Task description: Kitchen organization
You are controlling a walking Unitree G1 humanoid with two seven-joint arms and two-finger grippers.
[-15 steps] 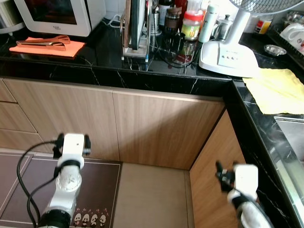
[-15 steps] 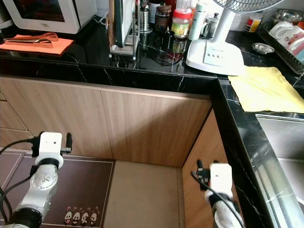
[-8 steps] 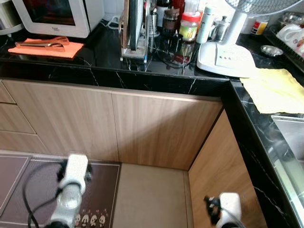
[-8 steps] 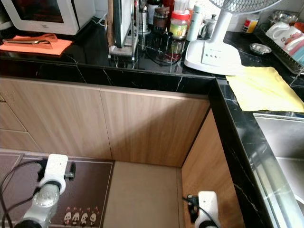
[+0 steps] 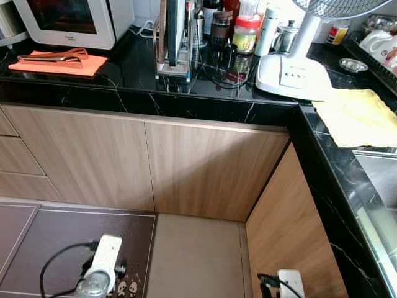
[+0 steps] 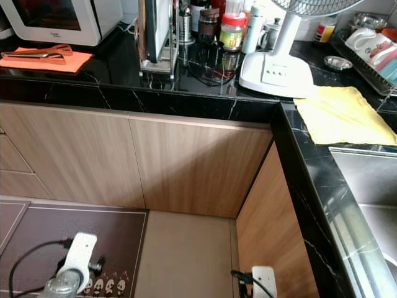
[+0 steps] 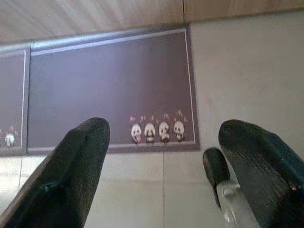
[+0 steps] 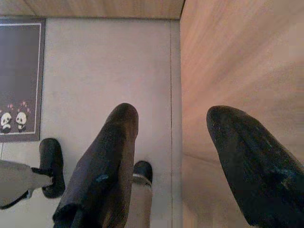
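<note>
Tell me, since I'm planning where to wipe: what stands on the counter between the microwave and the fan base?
A knife-and-board rack, then jars and a cable, per both eye views.

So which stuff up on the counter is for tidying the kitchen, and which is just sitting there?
Likely for the tidying:
- tongs on the orange cloth
- yellow cloth by the sink
- jars and bottles

Just sitting there:
- microwave
- white fan
- panda floor mat

Both grippers, left and right, hang open above the floor, holding nothing.
</note>
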